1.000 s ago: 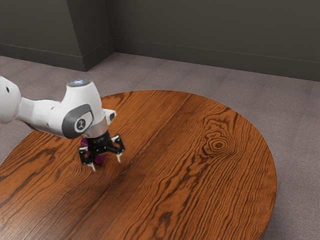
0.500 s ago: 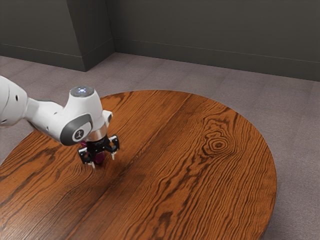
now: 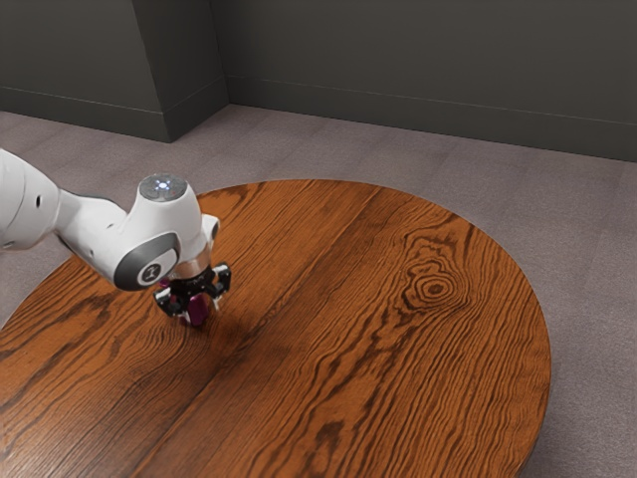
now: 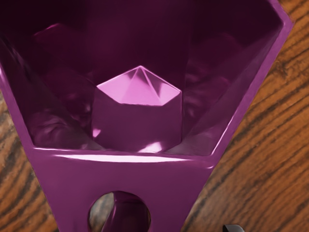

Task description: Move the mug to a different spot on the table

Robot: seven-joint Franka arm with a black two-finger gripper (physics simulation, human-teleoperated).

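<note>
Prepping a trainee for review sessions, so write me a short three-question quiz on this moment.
1. True or false: the mug lies tipped on its side.
2. What colour is the mug? A) green B) purple C) white
3. Fill in: in the exterior view, the gripper is over the ___ part (left or right) of the round wooden table.
Key: 1 false, it stands upright with its mouth toward the wrist camera. 2 B. 3 left.
</note>
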